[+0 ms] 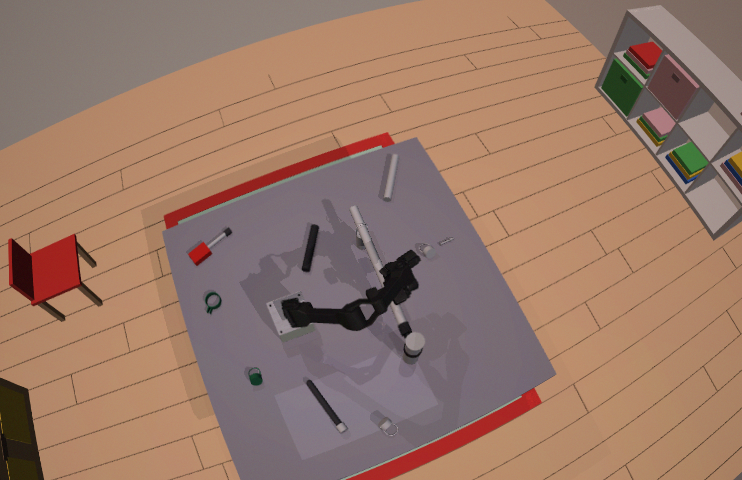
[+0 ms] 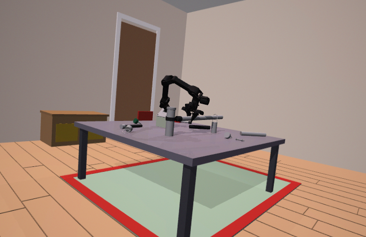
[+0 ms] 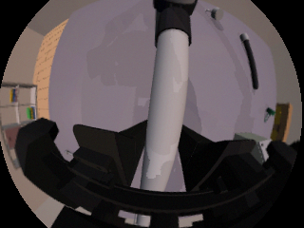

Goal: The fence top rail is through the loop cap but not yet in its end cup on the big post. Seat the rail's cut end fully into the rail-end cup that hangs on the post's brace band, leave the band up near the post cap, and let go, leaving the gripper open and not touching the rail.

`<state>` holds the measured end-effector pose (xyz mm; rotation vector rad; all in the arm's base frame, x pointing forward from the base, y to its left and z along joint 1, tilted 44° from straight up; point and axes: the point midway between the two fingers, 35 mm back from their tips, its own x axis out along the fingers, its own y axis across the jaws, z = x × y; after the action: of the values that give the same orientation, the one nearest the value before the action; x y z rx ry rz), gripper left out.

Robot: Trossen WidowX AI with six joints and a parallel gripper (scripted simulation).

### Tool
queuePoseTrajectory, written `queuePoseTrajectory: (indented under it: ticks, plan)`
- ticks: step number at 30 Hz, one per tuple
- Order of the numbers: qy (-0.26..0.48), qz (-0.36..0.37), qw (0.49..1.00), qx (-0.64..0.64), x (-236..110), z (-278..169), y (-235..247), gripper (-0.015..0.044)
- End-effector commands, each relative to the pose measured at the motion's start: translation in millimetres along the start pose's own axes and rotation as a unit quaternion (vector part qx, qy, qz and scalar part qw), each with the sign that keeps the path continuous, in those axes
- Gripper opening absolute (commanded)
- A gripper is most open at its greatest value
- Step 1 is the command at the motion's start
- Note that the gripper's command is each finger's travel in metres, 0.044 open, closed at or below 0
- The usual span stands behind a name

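The white rail (image 1: 398, 311) (image 2: 214, 117) (image 3: 170, 81) runs above the table, close to level, through the wire loop (image 2: 215, 115) over the small post (image 1: 360, 238) (image 2: 213, 127). My gripper (image 2: 192, 119) (image 3: 162, 123) is shut on the rail partway along it, on the big-post side of the loop. The rail's near end is inside the mouth of the black end cup (image 1: 404, 328) (image 2: 178, 118) (image 3: 173, 26); its depth inside is hidden. The cup joins the black band (image 2: 169, 119) on the big post (image 1: 414, 341) (image 2: 169, 129). The band sits in the post's upper half, a short way below the cap.
On the table (image 1: 496, 350) (image 2: 150, 142) lie a black tube (image 1: 310, 247) (image 2: 199, 127), a grey tube (image 1: 390, 176) (image 2: 252, 134), a loose loop cap (image 1: 427, 250) (image 2: 227, 135) and a small bolt (image 1: 446, 241) (image 2: 239, 139). A black rod (image 1: 323, 403) lies beyond the big post.
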<state>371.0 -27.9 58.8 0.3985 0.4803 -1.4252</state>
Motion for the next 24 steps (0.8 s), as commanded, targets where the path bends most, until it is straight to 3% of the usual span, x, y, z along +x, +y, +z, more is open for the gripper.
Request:
queuePoseTrajectory:
  ticks: [1,14,24]
  plan:
    - [-0.004,0.011,1.000,0.006,-6.3,10.1,3.7,0.0000]
    - [0.000,0.000,1.000,-0.001,0.4,3.2,0.2,0.0000]
    - [0.000,0.000,1.000,-0.001,-0.4,2.7,0.3,0.0263]
